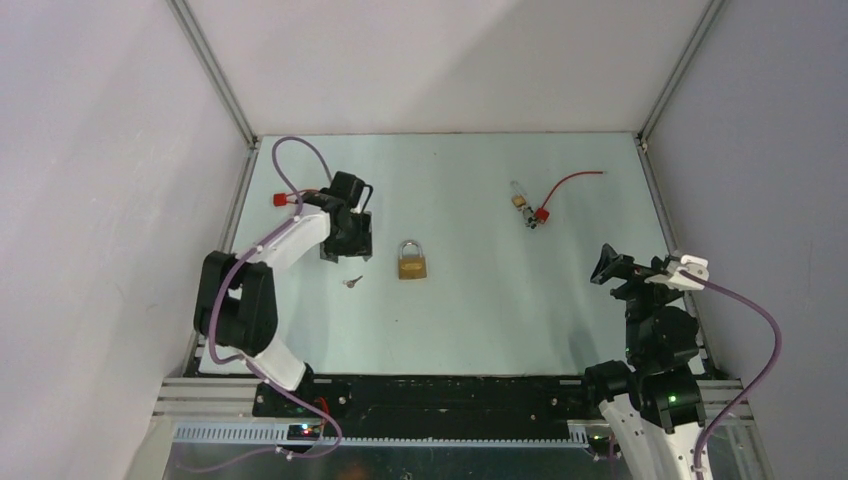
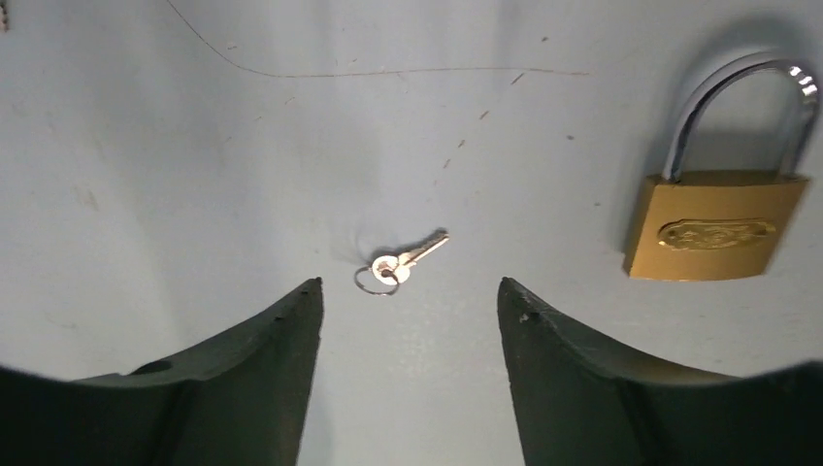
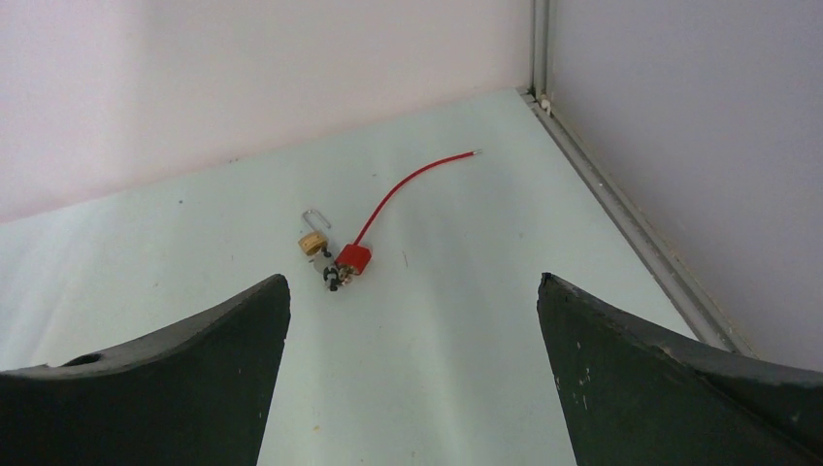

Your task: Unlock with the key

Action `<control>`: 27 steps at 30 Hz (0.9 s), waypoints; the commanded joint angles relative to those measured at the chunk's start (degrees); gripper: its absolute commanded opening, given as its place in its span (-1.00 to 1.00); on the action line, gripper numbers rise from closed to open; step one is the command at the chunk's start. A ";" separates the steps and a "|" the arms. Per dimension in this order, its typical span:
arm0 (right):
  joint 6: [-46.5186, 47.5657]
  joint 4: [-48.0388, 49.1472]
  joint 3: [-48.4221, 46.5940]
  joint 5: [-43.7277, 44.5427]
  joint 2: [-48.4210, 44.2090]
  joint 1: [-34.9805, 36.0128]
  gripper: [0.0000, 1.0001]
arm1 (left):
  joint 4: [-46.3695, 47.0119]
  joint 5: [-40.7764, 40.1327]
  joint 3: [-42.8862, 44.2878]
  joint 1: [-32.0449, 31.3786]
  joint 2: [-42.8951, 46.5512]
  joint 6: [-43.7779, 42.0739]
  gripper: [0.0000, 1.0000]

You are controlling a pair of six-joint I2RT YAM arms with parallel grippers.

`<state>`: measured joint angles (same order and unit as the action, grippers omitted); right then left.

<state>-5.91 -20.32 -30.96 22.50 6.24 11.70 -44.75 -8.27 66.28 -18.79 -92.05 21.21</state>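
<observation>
The left fingers are spread apart and released, with nothing between them. They hang over the pale tabletop. The key, tiny and silvery, lies flat on the tabletop just past the fingertips, in line with the gap between them and touching neither. A thin wire ring sits at its head and its blade points toward a brass padlock. The padlock lies flat, off to the right of the key and apart from it, with its silver shackle pushed in.

The right fingers are also spread wide and hold nothing. They are raised near the right edge of the tabletop, well apart from the key. Beyond them lies a small padlock just beside a red tag, from which a red wire curves away.

Both wrist views cut off the lower parts of the fingers at the bottom edge. From above, the left fingertips show past their own wrist, toward the key. The key's teeth are too small to make out, and the dark bits beside the red tag cannot be identified.
</observation>
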 commanded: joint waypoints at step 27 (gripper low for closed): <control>-1.85 0.17 -2.84 -1.32 1.05 11.75 1.00 | -0.14 16.70 -14.54 1.24 -1.75 6.43 -0.67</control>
<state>-6.46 -20.80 -31.05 22.50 7.92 21.61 -44.60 3.49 56.14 -15.79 -96.73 21.91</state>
